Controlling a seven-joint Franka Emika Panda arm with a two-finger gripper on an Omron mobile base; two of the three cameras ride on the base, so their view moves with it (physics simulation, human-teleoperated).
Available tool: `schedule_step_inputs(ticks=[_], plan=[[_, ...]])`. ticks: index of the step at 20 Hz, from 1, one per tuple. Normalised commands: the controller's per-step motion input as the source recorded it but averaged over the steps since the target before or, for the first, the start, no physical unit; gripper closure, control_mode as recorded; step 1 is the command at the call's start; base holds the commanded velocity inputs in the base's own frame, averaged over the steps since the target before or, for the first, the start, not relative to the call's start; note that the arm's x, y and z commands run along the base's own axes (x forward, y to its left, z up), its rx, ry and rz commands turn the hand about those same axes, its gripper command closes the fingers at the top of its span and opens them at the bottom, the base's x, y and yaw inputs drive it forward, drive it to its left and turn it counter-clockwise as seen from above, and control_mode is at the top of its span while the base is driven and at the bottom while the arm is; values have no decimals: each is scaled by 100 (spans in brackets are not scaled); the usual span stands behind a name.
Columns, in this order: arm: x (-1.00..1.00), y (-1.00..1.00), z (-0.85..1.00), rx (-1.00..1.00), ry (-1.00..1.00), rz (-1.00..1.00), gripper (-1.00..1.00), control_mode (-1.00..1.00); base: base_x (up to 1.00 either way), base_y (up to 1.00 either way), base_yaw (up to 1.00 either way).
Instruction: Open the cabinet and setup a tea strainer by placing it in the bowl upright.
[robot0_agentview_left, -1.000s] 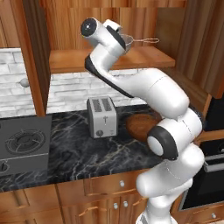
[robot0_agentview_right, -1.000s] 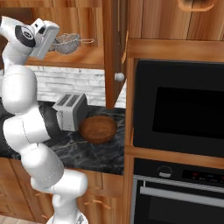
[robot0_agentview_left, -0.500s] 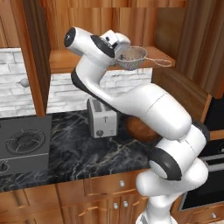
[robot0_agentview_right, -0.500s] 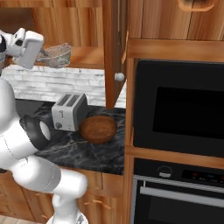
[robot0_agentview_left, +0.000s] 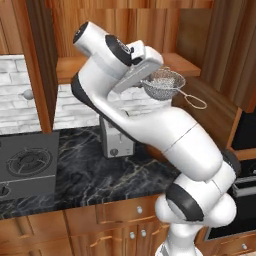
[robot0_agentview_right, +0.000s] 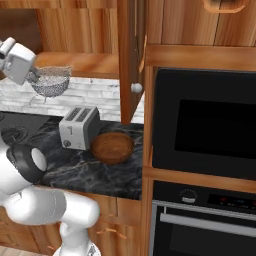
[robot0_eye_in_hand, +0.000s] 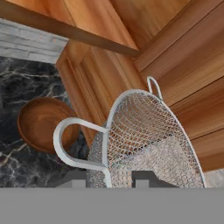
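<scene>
Black marble counter (robot0_agentview_left: 95, 175), built-in oven (robot0_agentview_right: 200, 220)

Arm reared high from the base, elbow bent sharply, forearm folded back over itself. Hand (robot0_agentview_left: 146, 82) raised at shelf height, fingers clamped on the tea strainer (robot0_agentview_left: 164, 84), carrying it aloft.

Even, soft light fills the rendered kitchen, with no single lamp evident. The white arm (robot0_agentview_left: 165, 130) shows gentle shading on its undersides and faint highlights on its rounded joints. The dark marbled surface (robot0_agentview_left: 90, 175) carries only weak shadows. The oven glass (robot0_agentview_right: 210, 125) reads near black, without glare. All three views look slightly soft and pixelated; the tea strainer (robot0_eye_in_hand: 148, 140) mesh stays legible close up.
</scene>
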Motion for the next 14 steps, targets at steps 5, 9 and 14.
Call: schedule_step_inputs(ticks=[5, 9, 14], plan=[[-45, -72, -72, 3, -9, 19, 100, -100, 0, 0, 0], [-18, -51, -70, -6, -3, 26, 100, -100, 0, 0, 0], [-3, -34, -58, -1, 2, 7, 100, -100, 0, 0, 0]])
